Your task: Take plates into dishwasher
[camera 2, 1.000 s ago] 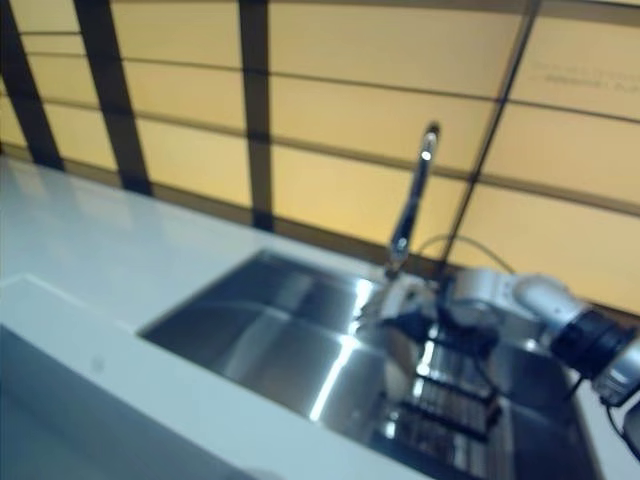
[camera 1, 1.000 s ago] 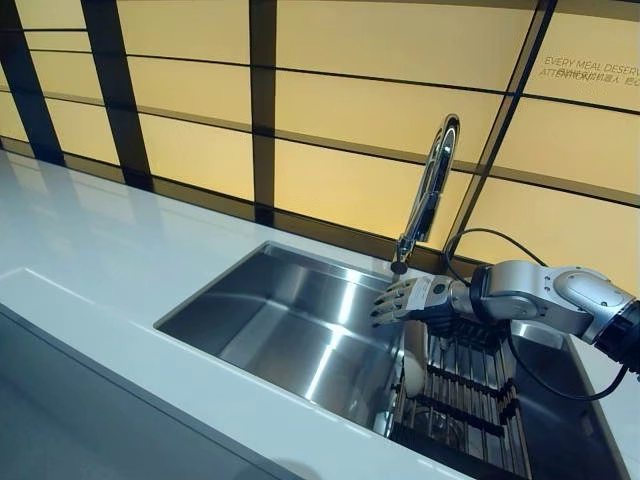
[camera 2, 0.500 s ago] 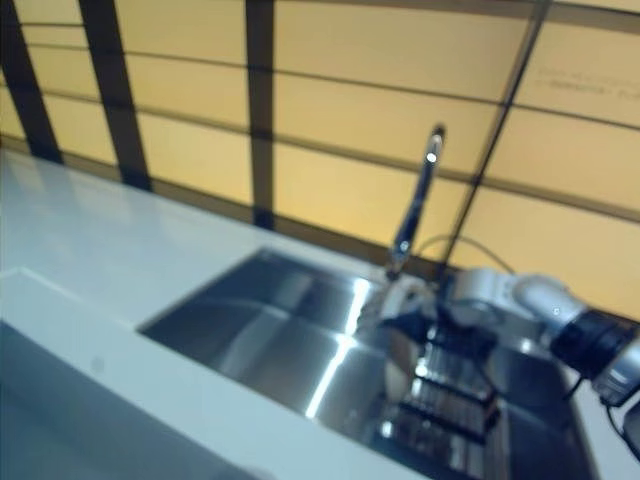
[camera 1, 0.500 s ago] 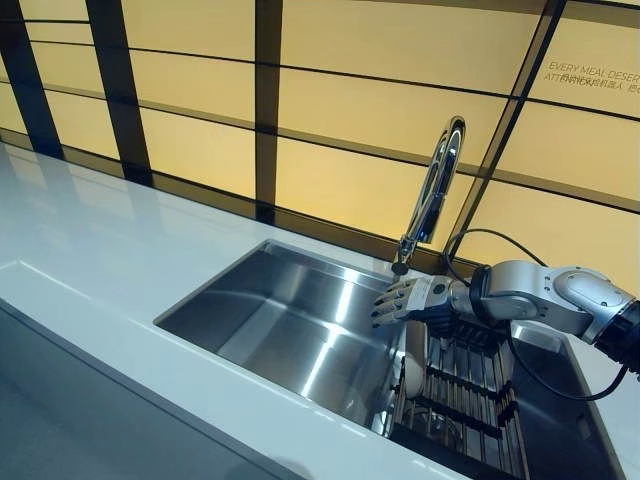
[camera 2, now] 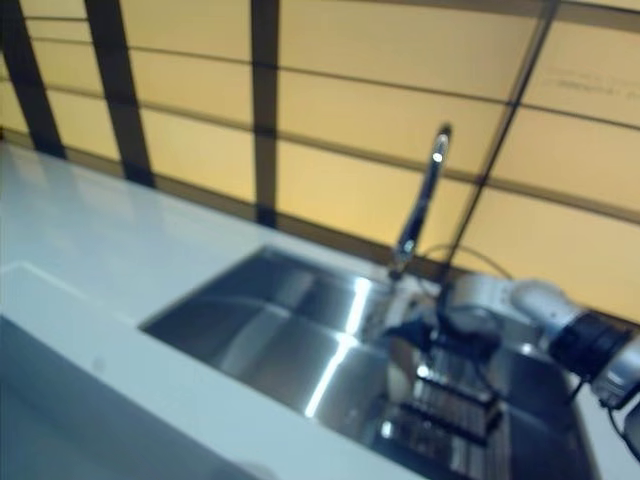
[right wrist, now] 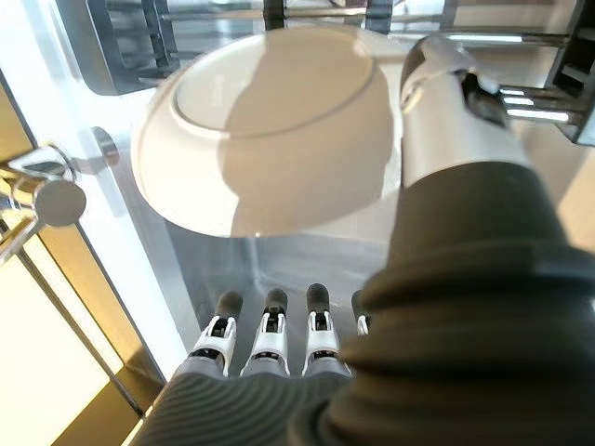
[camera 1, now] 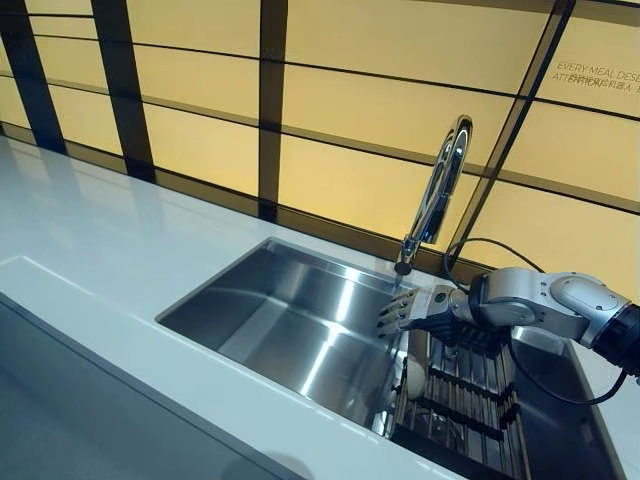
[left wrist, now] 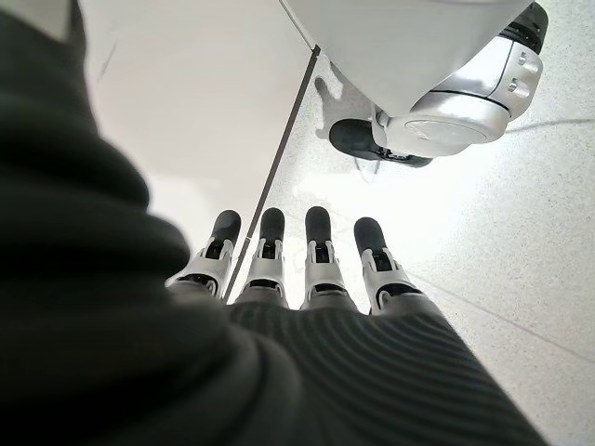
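Note:
A white plate [right wrist: 270,139] stands on edge at the left end of the dark dish rack [camera 1: 465,400] in the sink; only its rim [camera 1: 413,370] shows in the left eye view. My right hand [camera 1: 405,311] hovers just above it with straight fingers [right wrist: 270,344], open, its thumb [right wrist: 446,102] beside the plate's rim without closing on it. In the left wrist view my left hand [left wrist: 288,269] hangs low toward the floor, fingers straight, holding nothing.
The steel sink basin [camera 1: 290,320] lies left of the rack. A tall chrome faucet [camera 1: 437,185] rises just behind my right hand. A white countertop [camera 1: 90,250] runs along the left and front. Yellow wall panels stand behind.
My right hand has sunk slightly toward the plate and rack. The head view has shifted a little; nothing else moved.

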Available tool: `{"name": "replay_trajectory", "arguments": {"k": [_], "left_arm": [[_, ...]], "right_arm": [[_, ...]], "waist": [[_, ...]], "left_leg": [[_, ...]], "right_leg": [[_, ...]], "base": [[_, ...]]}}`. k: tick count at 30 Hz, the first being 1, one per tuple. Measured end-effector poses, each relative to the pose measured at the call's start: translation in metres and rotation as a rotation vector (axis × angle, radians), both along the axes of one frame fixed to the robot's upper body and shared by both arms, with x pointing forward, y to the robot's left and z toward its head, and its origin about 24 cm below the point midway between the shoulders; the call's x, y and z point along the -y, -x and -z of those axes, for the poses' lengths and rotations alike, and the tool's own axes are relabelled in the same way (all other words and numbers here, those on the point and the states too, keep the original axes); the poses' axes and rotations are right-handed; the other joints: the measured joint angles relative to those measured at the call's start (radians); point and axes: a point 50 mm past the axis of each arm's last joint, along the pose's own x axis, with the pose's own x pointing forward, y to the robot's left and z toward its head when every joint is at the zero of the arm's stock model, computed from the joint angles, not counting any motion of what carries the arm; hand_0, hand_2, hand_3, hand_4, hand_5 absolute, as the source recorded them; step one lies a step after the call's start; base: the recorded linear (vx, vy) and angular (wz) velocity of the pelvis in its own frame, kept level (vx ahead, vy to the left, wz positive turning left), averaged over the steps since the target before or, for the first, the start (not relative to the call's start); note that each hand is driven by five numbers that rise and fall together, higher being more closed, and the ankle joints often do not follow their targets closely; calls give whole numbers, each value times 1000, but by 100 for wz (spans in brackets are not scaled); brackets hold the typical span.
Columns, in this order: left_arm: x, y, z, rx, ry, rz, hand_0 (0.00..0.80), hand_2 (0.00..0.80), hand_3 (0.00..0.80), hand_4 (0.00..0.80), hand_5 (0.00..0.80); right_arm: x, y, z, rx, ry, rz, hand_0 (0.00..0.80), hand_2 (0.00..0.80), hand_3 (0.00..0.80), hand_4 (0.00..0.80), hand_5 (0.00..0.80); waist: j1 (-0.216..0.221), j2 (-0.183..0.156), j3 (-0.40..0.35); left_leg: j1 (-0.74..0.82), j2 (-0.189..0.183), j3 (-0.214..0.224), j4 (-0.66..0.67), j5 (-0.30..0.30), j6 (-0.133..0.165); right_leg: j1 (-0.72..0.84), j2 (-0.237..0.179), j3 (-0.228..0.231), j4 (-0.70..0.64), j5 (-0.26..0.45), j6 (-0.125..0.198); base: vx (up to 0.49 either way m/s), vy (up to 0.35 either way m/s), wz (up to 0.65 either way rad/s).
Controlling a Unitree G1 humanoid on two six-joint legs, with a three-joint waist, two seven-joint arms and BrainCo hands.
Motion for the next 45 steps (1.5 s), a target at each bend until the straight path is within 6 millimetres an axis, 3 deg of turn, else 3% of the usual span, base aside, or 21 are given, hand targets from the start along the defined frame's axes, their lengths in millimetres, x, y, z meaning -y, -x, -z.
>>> {"name": "replay_trajectory", "arguments": {"k": [5,8,15,17,25,29,32,35,38,44,45], "left_arm": [[0,0,0,3,0,1,0,0,0,0,0],[0,-1,0,4,-1,1,0,0,0,0,0],[0,-1,0,6,-1,1,0,0,0,0,0],[0,-1,0,6,-1,1,0,0,0,0,0],[0,-1,0,7,-1,2,0,0,0,0,0],[-1,-1,-1,8,-2,2,0,0,0,0,0],[-1,-2,-1,15,-3,4,0,0,0,0,0],[-1,-2,-1,17,-4,4,0,0,0,0,0],[-2,-2,-1,18,-4,5,0,0,0,0,0],[-2,-2,-1,18,-5,5,0,0,0,0,0],[-2,-2,-1,18,-5,4,0,0,0,0,0]], "right_arm": [[1,0,4,-17,14,3,0,0,0,0,0],[1,0,4,-18,13,7,107,107,107,107,107],[2,0,4,-18,10,8,154,154,154,154,154],[2,0,4,-17,8,8,273,273,273,273,273],[1,0,4,-14,3,5,301,301,301,301,301],[1,0,4,-13,2,5,402,402,402,402,402],[1,0,4,-11,-1,3,395,395,395,395,395],[2,0,4,-11,-2,4,493,493,493,493,493],[2,0,3,-11,-2,4,800,800,800,800,800],[2,0,4,-11,-2,4,800,800,800,800,800],[2,0,3,-11,-2,4,734,734,734,734,734]], "waist": [[0,-1,0],[0,-2,1],[0,-5,2],[0,-5,2],[0,-6,3],[0,-7,3],[-1,-10,1],[0,-11,1],[0,-11,1],[0,-11,1],[-1,-10,1]], "left_leg": [[-1,1,0,0,0,0],[-1,1,0,0,0,-1],[-1,1,0,0,0,-1],[-1,1,0,0,0,-1],[-3,1,0,-1,0,-1],[-4,1,0,-1,0,-1],[-13,2,0,1,0,-1],[-16,1,0,1,1,-2],[-17,1,0,1,2,-2],[-17,1,0,1,2,-2],[-17,2,0,1,2,-2]], "right_leg": [[0,1,0,0,-1,-1],[-1,1,0,0,-1,-1],[-1,1,0,0,-1,-1],[-1,1,0,0,-1,-1],[-2,1,-1,0,-1,-1],[-4,1,-1,0,-1,-1],[-11,1,-1,0,-1,-1],[-12,1,-4,0,-1,-1],[-12,1,-6,0,-1,-1],[-12,1,-7,0,-1,-1],[-12,1,-7,0,-1,-1]], "base": [[0,0,0],[0,0,0],[0,0,0],[0,0,0],[0,0,0],[0,0,0],[0,0,0],[-1,0,3],[-1,-1,3],[0,0,0],[0,0,0]]}}
